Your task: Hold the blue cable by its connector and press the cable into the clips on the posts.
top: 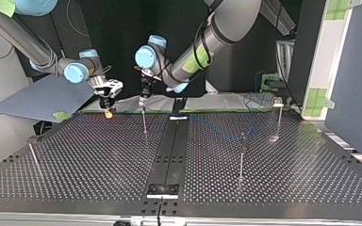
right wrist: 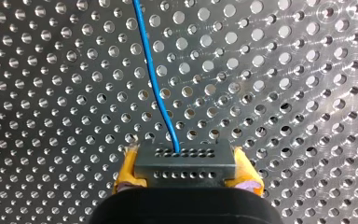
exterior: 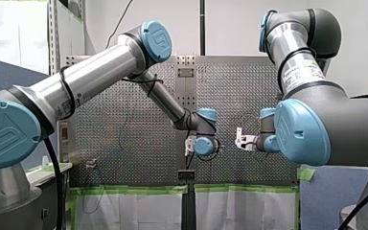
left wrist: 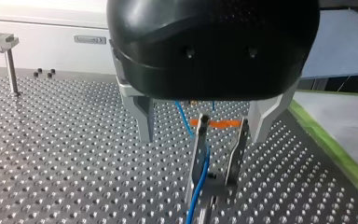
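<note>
Four posts stand on the perforated table point(top: 89, 165) in the top view, recorded here from the frame's left to its right. The leftmost post point(top: 32, 155) stands at the lower left, well apart from both arms. At the upper left of centre, my right gripper point(top: 108, 112) hangs over the table's far edge with its yellow tip pointing down. Just to its right, my left gripper point(top: 143, 103) points straight down onto the thin post point(top: 144, 125), close to the frame's centre line. Right of centre is the third post point(top: 241, 157), and further right the clip-topped post point(top: 278, 117). Both are well apart from the grippers. The cable cannot be traced with confidence in this view.

In the right wrist view, the yellow pads point(right wrist: 127, 170) are clamped on either side of the dark connector point(right wrist: 184, 163). The blue cable point(right wrist: 154, 79) leaves the connector's face and runs away ahead of the gripper over the table.

In the left wrist view, the two metal fingers point(left wrist: 197, 154) stand apart with a clear gap between them and clamp nothing. The blue cable runs down along one prong of a forked clip between the fingers, clear of both. A dark block sits low between the clip's prongs. One post with a flat block on top point(left wrist: 10, 65) stands well off to one side of the fingers; which of the four it is cannot be told.

In the front view, the two wrists face each other near the frame's centre. Finger positions cannot be read there.
</note>
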